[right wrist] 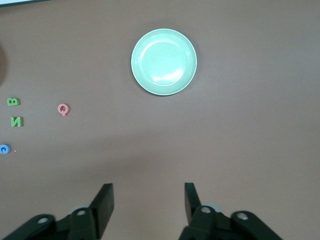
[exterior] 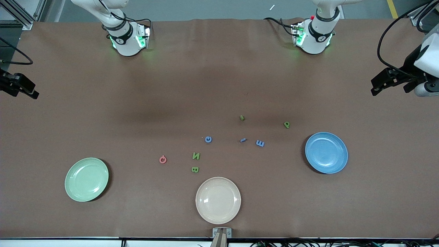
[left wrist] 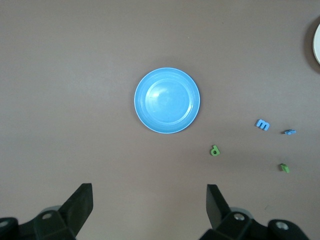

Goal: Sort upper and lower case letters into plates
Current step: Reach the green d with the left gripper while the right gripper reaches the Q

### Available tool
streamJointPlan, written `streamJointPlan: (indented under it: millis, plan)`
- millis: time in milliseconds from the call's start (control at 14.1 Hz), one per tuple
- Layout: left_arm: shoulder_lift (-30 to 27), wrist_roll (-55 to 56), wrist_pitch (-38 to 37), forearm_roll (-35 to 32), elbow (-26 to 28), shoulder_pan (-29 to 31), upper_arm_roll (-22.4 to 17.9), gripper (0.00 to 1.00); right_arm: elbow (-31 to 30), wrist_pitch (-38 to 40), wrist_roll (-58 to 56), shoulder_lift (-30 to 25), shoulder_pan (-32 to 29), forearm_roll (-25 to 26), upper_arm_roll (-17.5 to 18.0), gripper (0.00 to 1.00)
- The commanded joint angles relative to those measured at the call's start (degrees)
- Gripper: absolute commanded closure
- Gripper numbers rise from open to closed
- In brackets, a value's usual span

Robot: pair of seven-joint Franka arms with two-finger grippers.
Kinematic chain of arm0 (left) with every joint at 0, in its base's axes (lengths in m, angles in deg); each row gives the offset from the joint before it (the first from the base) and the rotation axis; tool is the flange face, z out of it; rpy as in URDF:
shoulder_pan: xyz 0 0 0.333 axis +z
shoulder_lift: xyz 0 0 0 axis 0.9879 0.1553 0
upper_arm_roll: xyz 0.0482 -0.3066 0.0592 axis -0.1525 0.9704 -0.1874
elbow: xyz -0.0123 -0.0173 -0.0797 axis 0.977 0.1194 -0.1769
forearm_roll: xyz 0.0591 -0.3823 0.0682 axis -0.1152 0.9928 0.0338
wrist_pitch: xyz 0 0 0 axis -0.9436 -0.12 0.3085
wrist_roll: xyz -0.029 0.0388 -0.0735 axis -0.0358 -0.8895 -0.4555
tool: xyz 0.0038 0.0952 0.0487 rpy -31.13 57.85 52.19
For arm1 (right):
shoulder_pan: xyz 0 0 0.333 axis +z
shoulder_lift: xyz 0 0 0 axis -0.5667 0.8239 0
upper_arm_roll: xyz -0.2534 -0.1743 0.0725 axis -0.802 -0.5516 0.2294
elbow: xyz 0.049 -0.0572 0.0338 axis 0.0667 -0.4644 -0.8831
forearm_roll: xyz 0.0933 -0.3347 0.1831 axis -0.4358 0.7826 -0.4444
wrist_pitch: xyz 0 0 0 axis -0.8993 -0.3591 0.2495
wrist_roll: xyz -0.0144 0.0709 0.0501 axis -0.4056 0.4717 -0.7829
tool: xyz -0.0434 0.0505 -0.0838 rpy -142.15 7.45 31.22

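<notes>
Across the matte brown bench [exterior: 219, 85] in the front view, three round glossy plates lie well apart: a pale green plate [exterior: 86, 179] toward the right arm's end, a blue plate [exterior: 326, 152] toward the left arm's end, and a cream plate [exterior: 218, 200] nearest the camera between them. Eight tiny flat letters are scattered in the middle, all on the bare bench: a pinkish-red Q [exterior: 163, 159], a green N [exterior: 196, 156], a green B [exterior: 194, 169], a blue ring-shaped letter, a blue m [exterior: 260, 143], a green P [exterior: 286, 125], a small blue piece [exterior: 243, 140] and a small green piece [exterior: 241, 118], both too small to read. Each arm waits at its own edge of the bench, the left gripper [exterior: 384, 82] and right gripper [exterior: 20, 88] raised and level.

From the left wrist view, the left gripper's black fingers [left wrist: 77, 205] stand spread wide and hold nothing, above bare bench short of the blue plate.

From the right wrist view, the right gripper's fingers [right wrist: 104, 205] are likewise spread and hold nothing, the green plate farther out
</notes>
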Motion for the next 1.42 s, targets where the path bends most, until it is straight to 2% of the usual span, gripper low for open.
streamJointPlan:
  millis: [0,71,427,640,783,925,996,1139,1352]
  plan:
    - [-0.2,-1.1,-1.9,-0.8,-0.9,0.4,0.3,0.00,-0.3,0.4,-0.6,-0.5,-0.6,0.0,0.5,0.15]
    - [-0.1,-1.0,-1.9,-0.9,-1.1,0.6,0.3,0.00,-0.3,0.4,-0.6,-0.5,-0.5,0.0,0.5,0.00]
    - [4.8,2.0,-0.2,0.6,-0.6,0.5,0.3,0.00,-0.5,3.2,0.3,0.3,-0.1,-0.1,0.5,0.00]
    - [8.6,4.4,7.3,0.7,2.8,0.1,0.4,0.00,-0.4,1.5,3.3,4.0,2.5,-0.4,0.7,0.00]
    - [9.9,5.6,14.5,0.7,7.2,-1.0,1.1,0.00,-0.3,-2.0,8.2,7.3,6.5,-0.3,0.7,0.00]
    - [11.8,12.5,20.0,0.7,11.2,-2.5,1.2,0.00,-0.2,-6.5,13.4,11.2,10.0,-0.3,0.7,0.00]
    - [15.2,17.6,22.6,0.6,11.7,-3.6,1.4,0.00,-0.2,-9.9,15.7,13.9,12.1,-0.3,0.7,0.00]
    - [18.4,22.9,26.2,0.5,13.0,-6.2,1.4,0.02,-0.1,-15.9,21.1,18.8,14.9,0.6,0.6,0.00]
    - [19.9,27.3,36.8,0.2,21.2,-7.5,1.7,0.05,-0.1,-25.6,26.9,26.9,17.5,0.5,0.7,0.00]
